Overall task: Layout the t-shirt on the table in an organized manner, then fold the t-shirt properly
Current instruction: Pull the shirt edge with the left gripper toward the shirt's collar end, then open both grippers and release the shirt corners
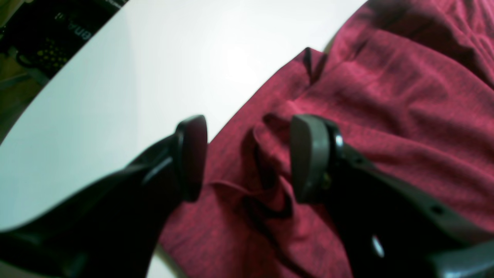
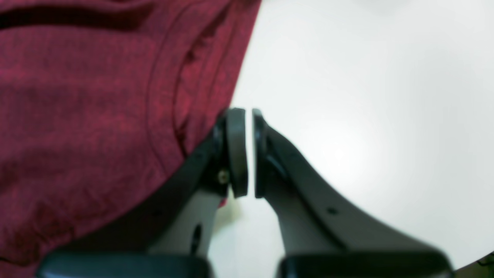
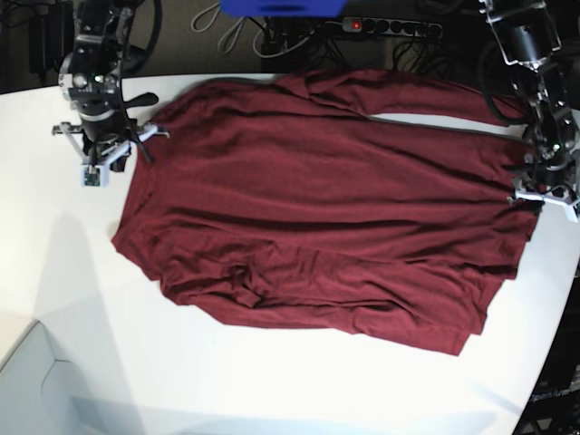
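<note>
Maroon cloth: the shirt [image 3: 317,199] is soft, limp and light; it lies spread across the table [image 3: 72,299], mostly flat, with wrinkles and a bunched fold along its near hem.
Handling: I judge it will drape and sag when lifted, so it wants pinching at an edge or corner, hem or shoulder seam, not mid-panel.
Right gripper [image 2: 249,152]: on the base view's left, at the shirt's edge; jaws nearly together with only a sliver of gap, nothing between them. The cloth lies just to one side of the jaws, bare table on the other.
Right arm pose: wrist pointed down at the tabletop, beside the shirt's corner.
Left gripper [image 1: 247,158]: on the base view's right, over the opposite edge of the shirt; jaws apart at a middling width, a raised pucker of cloth standing loose between them, not clamped.
Left arm pose: reaching down from above, one jaw over bare table, the other over the cloth.
Hold point: the pucker between the left jaws looks a fair place to pinch.
</note>
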Available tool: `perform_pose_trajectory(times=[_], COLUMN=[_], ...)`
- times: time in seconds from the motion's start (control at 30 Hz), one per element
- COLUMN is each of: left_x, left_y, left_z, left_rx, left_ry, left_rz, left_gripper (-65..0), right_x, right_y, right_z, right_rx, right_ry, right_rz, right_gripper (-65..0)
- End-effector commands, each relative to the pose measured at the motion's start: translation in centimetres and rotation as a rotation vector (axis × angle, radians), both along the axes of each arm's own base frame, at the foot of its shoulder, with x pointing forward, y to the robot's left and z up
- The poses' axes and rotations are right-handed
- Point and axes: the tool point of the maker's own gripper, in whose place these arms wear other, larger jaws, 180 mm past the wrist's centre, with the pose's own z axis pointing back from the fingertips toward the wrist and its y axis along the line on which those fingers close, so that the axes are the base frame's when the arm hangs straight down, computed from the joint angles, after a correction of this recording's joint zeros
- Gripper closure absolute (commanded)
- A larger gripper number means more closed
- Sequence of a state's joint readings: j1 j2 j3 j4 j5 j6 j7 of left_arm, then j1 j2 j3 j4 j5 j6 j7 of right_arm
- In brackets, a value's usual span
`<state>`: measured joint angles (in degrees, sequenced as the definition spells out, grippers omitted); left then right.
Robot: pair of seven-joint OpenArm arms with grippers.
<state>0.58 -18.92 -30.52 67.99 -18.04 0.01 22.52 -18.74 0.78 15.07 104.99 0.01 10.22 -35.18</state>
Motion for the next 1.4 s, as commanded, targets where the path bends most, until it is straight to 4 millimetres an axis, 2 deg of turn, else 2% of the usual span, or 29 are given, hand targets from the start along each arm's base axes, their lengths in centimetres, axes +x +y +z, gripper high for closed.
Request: perform_pose_trajectory(times=[0.0, 0.1, 0.2, 0.37, 0.47, 0.6, 0.67, 0.77, 0.83, 0.97, 1.1, 1.27, 1.37], left_x=[0.6, -0.4, -1.2, -1.4, -1.4, -1.7, -1.6, -2.3, -3.3, -5.6, -8.1, -9.4, -9.8], left_y=[1.9, 3.7, 4.1, 4.3, 3.7, 2.8, 2.1, 1.1, 0.4, -1.6, -2.1, -1.4, 0.5], left_z=[2.6, 3.3, 3.0, 2.9, 3.4, 6.3, 7.9, 9.4, 9.5, 8.5, 6.8, 4.5, 4.1], left_rx=[0.043, -0.015, -0.082, -0.155, -0.175, -0.128, -0.097, -0.053, -0.033, -0.03, -0.041, -0.072, -0.08], left_ry=[-0.066, -0.128, -0.132, -0.107, -0.099, -0.111, -0.132, -0.141, -0.124, -0.09, -0.028, 0.03, 0.024], left_rz=[0.029, 0.115, 0.145, 0.145, 0.124, 0.053, 0.018, -0.027, -0.05, -0.074, -0.073, -0.037, 0.025], left_gripper=[-33.1, -33.1, -33.1, -33.0, -33.0, -33.0, -33.0, -33.0, -33.0, -33.0, -33.0, -33.2, -33.2], right_x=[0.7, 0.6, 0.3, -0.4, -0.6, -0.9, -0.8, -0.7, -0.9, -1.3, -2.5, -3.9, -4.6], right_y=[-0.1, 0.0, -0.1, -0.1, -0.1, -0.2, -0.2, -0.4, -0.3, -0.2, 0.1, 0.8, 1.1], right_z=[1.0, 0.9, -0.1, -1.8, -2.1, -2.2, -2.1, -1.3, -0.6, 1.2, 2.2, 1.7, 1.3], right_rx=[-0.007, -0.005, 0.002, 0.015, 0.017, 0.016, 0.015, 0.005, -0.003, -0.024, -0.039, -0.029, -0.021], right_ry=[-0.042, -0.039, -0.014, 0.034, 0.044, 0.048, 0.043, 0.024, 0.009, -0.027, -0.035, -0.005, 0.015], right_rz=[0.004, 0.003, 0.0, -0.006, -0.007, -0.008, -0.009, -0.008, -0.004, 0.006, 0.02, 0.033, 0.034], right_gripper=[-1.5, -1.5, -1.9, -2.7, -9.0, -23.8, -28.7, -31.5, -31.5, -32.0, -35.8, -44.5, -44.8])
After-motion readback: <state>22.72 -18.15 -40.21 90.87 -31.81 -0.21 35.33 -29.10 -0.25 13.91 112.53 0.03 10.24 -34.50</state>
